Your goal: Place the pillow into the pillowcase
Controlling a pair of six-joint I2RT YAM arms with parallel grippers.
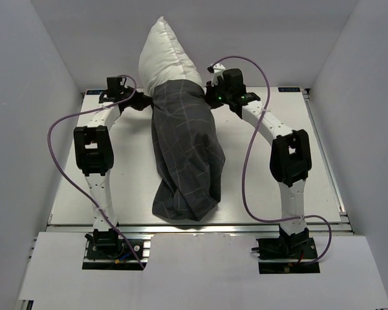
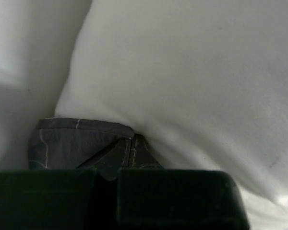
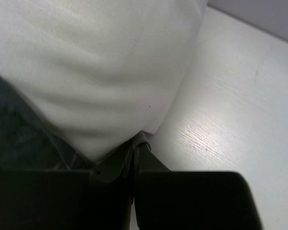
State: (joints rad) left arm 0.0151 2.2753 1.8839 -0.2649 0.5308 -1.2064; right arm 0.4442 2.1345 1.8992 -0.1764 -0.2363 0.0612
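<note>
Softness is governing this job: the plump off-white fabric pillow (image 1: 168, 55) is held up at its far end above the pale worktop (image 1: 126, 184), mostly sheathed in the charcoal-grey grid-patterned cloth pillowcase (image 1: 184, 155), with its far end poking out. The left hand (image 1: 137, 101) and right hand (image 1: 211, 97) are each clenching the pillowcase's open hem. Being light and squashy, the filling is probably best worked in by pulling on the hem.
</note>
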